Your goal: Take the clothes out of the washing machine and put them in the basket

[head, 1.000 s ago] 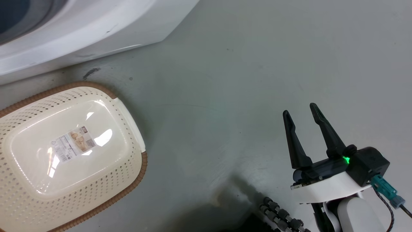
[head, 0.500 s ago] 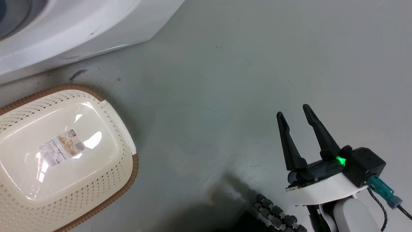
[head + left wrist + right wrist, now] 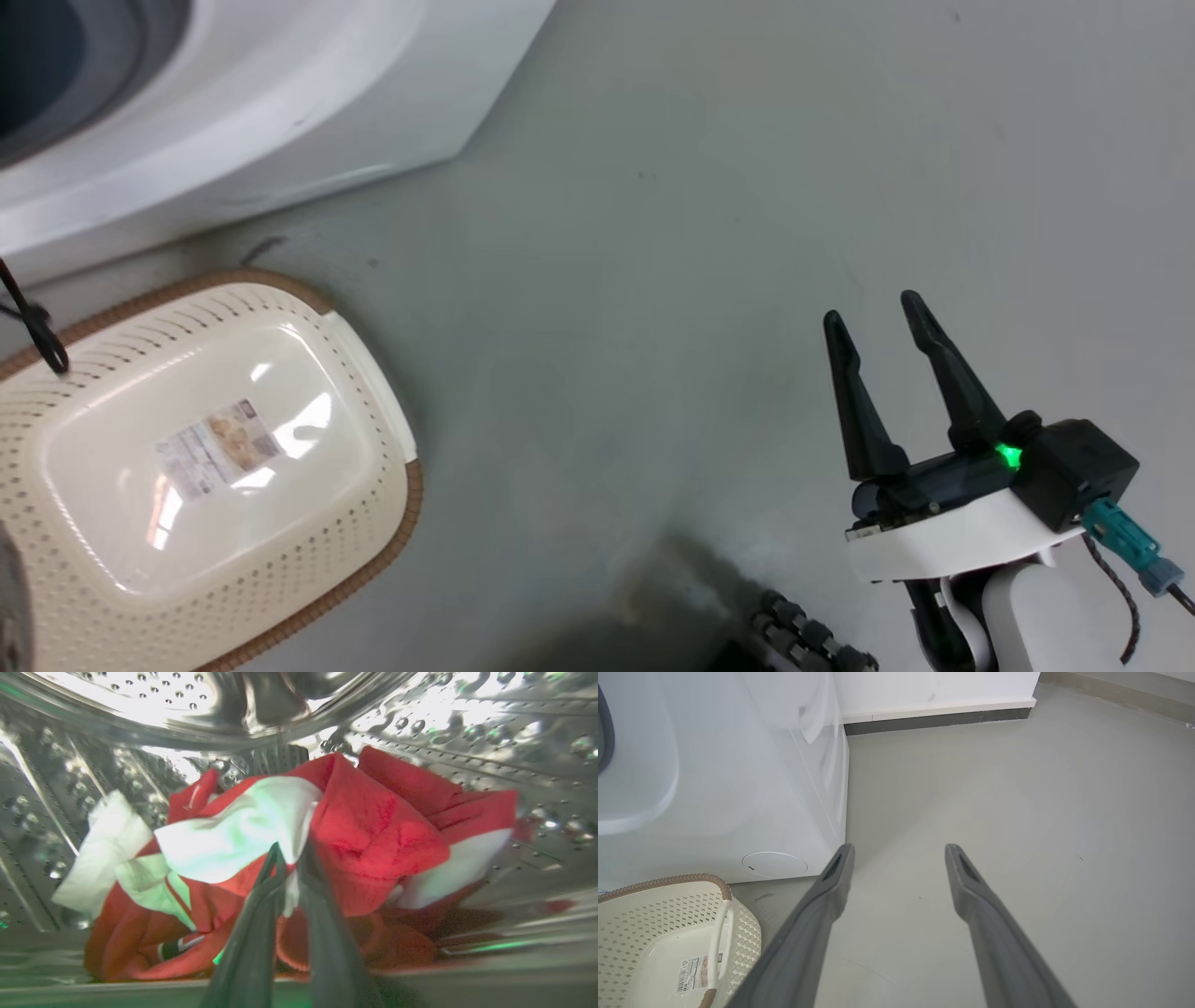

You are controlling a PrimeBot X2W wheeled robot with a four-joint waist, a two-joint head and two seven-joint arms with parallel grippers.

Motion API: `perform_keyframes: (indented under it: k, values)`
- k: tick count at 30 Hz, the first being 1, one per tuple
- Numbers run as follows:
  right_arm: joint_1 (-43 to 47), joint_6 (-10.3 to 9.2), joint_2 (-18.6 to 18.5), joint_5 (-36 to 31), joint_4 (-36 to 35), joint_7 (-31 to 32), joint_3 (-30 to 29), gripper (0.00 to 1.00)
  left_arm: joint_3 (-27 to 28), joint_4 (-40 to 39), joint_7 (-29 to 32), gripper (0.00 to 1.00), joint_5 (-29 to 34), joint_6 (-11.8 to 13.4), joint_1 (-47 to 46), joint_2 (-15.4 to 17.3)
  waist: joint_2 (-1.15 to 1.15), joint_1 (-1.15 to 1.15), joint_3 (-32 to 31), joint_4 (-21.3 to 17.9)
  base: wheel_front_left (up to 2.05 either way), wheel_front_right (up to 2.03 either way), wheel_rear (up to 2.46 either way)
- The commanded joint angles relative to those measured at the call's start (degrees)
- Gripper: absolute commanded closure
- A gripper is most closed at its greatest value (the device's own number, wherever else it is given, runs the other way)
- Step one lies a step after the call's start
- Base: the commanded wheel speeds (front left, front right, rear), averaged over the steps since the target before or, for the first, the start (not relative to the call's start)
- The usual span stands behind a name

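Note:
Inside the perforated steel drum [image 3: 140, 700] of the washing machine [image 3: 280, 112] lie the clothes [image 3: 373, 826], a crumpled heap of red fabric with white panels. My left gripper [image 3: 290, 847] is down in that heap, its two fingers nearly together with a fold of white and red cloth pinched between them. The cream basket [image 3: 373, 523] with a brown rim sits on the floor in front of the machine, holding nothing but a label on its bottom. My right gripper [image 3: 870, 308] hangs open over bare floor to the basket's right, and its fingers [image 3: 831, 882] grip nothing.
The grey floor [image 3: 653, 233] stretches out to the right of the machine. A thin black cable [image 3: 33, 322] hangs over the basket's left rim. The machine's white side panel [image 3: 738, 765] and a skirting board [image 3: 938, 716] stand ahead of the right gripper, with the basket [image 3: 668, 900] at its lower left.
The head camera has shifted slightly, so machine and basket sit differently in the picture and a black cable has come in at the left edge. The right gripper stays open in the same place.

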Motion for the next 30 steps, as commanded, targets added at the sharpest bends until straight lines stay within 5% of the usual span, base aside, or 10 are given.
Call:
perform_keyframes:
  k: [1, 10, 15, 30]
  values:
    - [-0.4, -0.03, 0.0, -0.4, 0.2, -0.3, -0.6, 0.0, 0.3, 0.2, -3.9, 1.0, -0.6, 0.1, 2.4, -0.8, 0.0, 0.0, -2.6, 1.2, 0.0, 0.0, 0.0]
    - [2.7, -0.03, 0.0, -2.7, 1.2, -0.3, -3.5, 0.0, 1.4, 4.9, -23.8, 1.0, -3.9, -1.7, 11.0, -5.2, 0.0, 0.0, -11.7, 5.0, 0.0, 0.0, 0.0]
    - [4.3, -0.03, 0.0, -3.4, 1.5, 0.2, -4.6, 0.0, 1.2, 7.6, -29.4, 1.0, -4.4, -2.6, 14.6, -6.9, 0.0, 0.0, -16.2, 6.4, 0.0, 0.0, 0.0]
    - [11.8, -0.04, 0.0, -4.8, -0.9, 4.1, -6.8, 0.0, 4.2, -2.9, -31.9, 1.0, -4.8, -5.4, 34.0, -11.8, 0.0, 0.0, -31.3, 10.1, 0.0, 0.0, 0.0]
